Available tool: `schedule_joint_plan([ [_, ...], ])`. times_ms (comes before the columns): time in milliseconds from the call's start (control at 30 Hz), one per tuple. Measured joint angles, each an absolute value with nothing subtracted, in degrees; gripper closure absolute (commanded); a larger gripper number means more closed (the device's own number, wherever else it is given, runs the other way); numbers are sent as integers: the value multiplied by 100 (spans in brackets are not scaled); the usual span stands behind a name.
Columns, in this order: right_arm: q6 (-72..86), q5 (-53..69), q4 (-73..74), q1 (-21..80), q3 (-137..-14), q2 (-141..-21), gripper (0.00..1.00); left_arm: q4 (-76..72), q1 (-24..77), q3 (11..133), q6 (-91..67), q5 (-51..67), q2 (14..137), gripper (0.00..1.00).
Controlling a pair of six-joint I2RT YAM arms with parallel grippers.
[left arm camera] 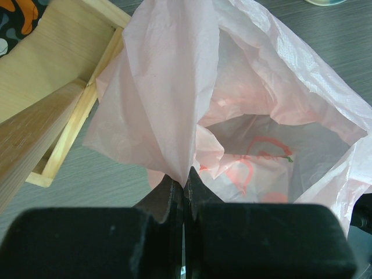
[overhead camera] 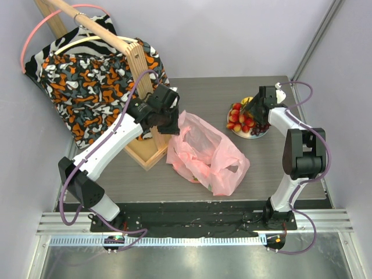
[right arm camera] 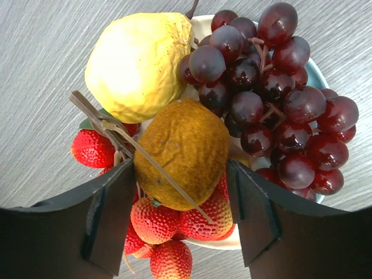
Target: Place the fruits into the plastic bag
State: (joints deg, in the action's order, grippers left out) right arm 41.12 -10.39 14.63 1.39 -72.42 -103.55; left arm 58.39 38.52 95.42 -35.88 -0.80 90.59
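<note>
The pink plastic bag (overhead camera: 209,154) lies crumpled in the middle of the table. My left gripper (overhead camera: 173,123) is shut on its upper edge and holds the mouth open; in the left wrist view the jaws (left arm camera: 186,180) pinch the pink film (left arm camera: 174,87). The fruits sit on a pale plate (overhead camera: 259,135) at the right. My right gripper (overhead camera: 256,111) is open over them, its jaws (right arm camera: 181,168) either side of the orange fruit (right arm camera: 183,151). A yellow fruit (right arm camera: 139,64), the purple grapes (right arm camera: 273,104) and red strawberries (right arm camera: 154,224) lie around it.
A wooden frame (overhead camera: 142,87) stands at the back left, just left of the bag, and shows in the left wrist view (left arm camera: 52,87). An orange-black patterned cloth (overhead camera: 93,87) hangs on it. The plate's rim (right arm camera: 317,75) is close to the table's right edge.
</note>
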Motion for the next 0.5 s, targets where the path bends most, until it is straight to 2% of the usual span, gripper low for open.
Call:
schedule_joint_plan([
  [67,4121,-1037,1435,139,-7242,-10361,37,5839,3852,9542,-3588,-80,9059,100],
  [100,4125,-1037,1417,139,-7242,-10361,45,5839,3852,9542,-3588,-80,9059,100],
  [200,4165,-1031,1356,139,-7242,-10368,56,5839,3852,9542,-3590,-78,9059,100],
  [500,4237,-923,1323,139,-7234,-10363,59,5826,3852,9531,-3601,-78,9056,100],
])
